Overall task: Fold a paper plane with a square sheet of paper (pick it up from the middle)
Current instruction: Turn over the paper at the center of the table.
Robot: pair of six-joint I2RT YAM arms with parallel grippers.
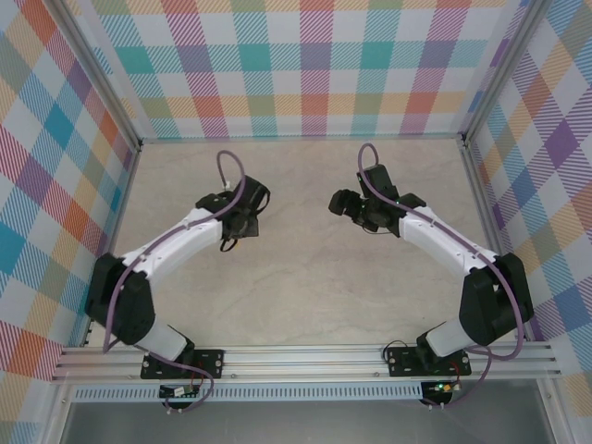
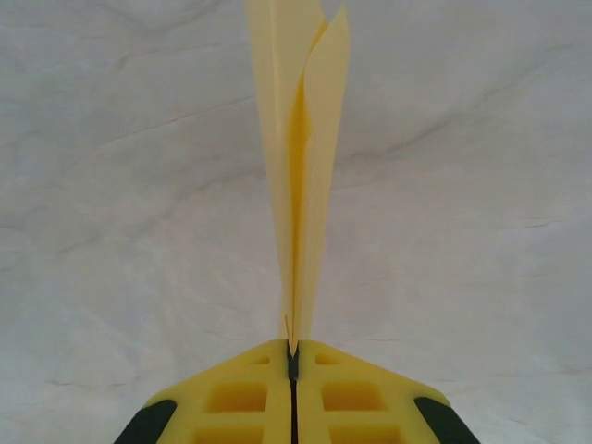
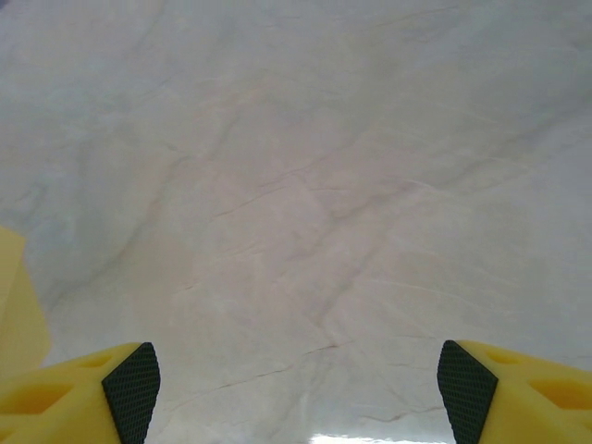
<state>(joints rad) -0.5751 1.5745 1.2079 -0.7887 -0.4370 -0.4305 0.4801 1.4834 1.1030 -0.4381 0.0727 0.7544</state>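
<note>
My left gripper (image 2: 293, 356) is pinched tight on the near edge of the folded paper (image 2: 301, 157), which sticks out ahead of the fingers above the table (image 1: 305, 305). With so little paper in the pinch, I judge it could slip or splay open if I swing fast. The right gripper (image 3: 296, 384) is spread wide, holding nothing, nearby. There is bare tabletop all round, and the walls (image 1: 296, 74) stand well back.

A robotics lab test cell: pastel plaid panels (image 1: 296, 65) wall the left, far and right sides around a marbled tabletop (image 1: 305, 287). An aluminium rail (image 1: 305, 356) at the near edge carries the left arm (image 1: 176, 242) and right arm (image 1: 444, 242).
</note>
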